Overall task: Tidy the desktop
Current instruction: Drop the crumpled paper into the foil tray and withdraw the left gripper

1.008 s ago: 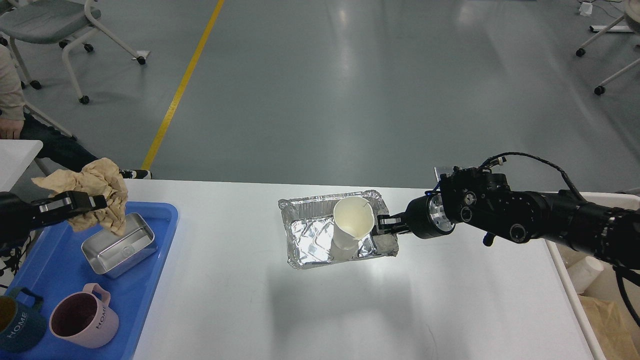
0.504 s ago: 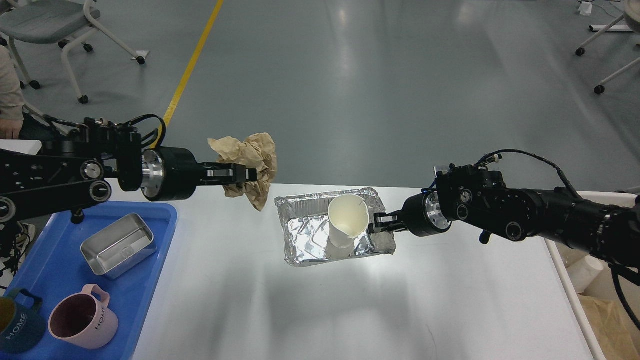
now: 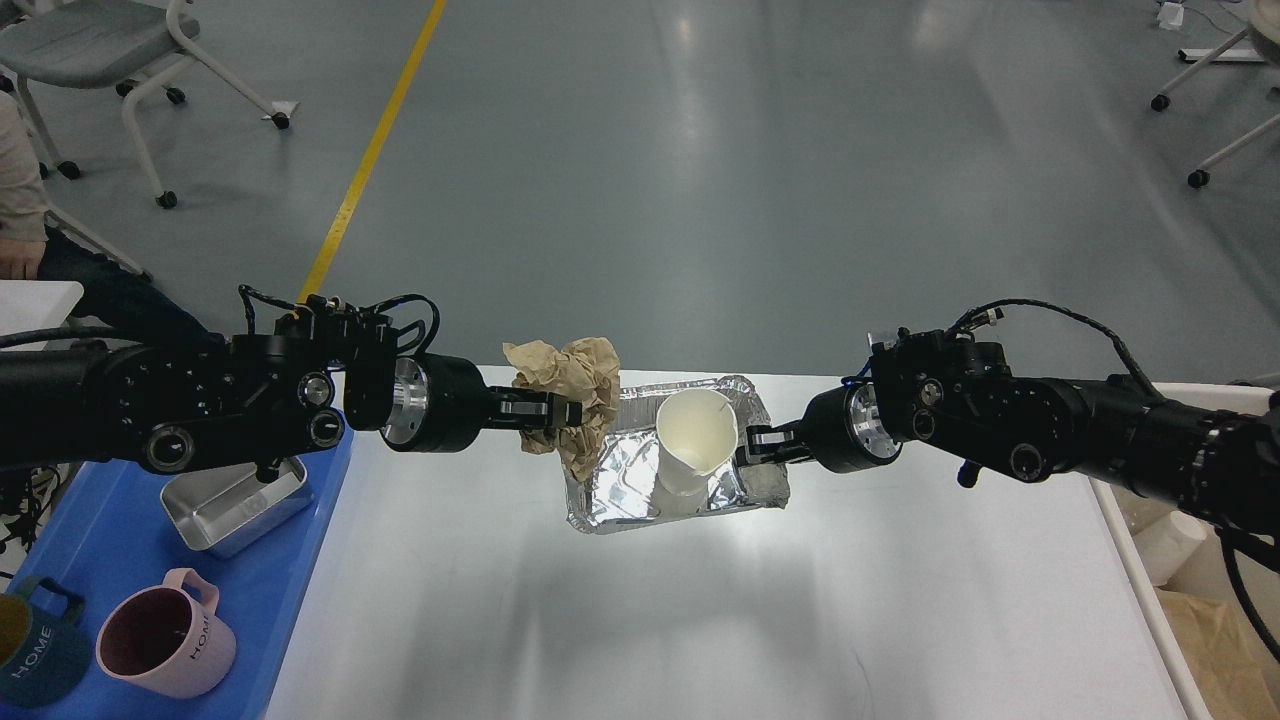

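The white desktop [image 3: 640, 620] fills the lower middle of the head view. My left gripper [image 3: 565, 413] is shut on a crumpled brown paper ball [image 3: 570, 385] and holds it over the left end of a foil tray [image 3: 615, 485]. My right gripper [image 3: 752, 445] is shut on the foil tray's right rim and holds it lifted above the desktop. A white paper cup [image 3: 697, 440] stands inside the foil tray, leaning a little.
A blue plastic tray [image 3: 90, 560] at the left holds a metal box [image 3: 235, 495], a pink mug [image 3: 165, 645] and a dark teal mug [image 3: 35, 650]. A beige bin [image 3: 1190, 560] with trash stands at the right edge. Chairs stand on the floor behind.
My left arm has swung right from over the blue tray, carrying the brown paper to the foil tray's left end. My right gripper still holds the foil tray, shifted slightly left.
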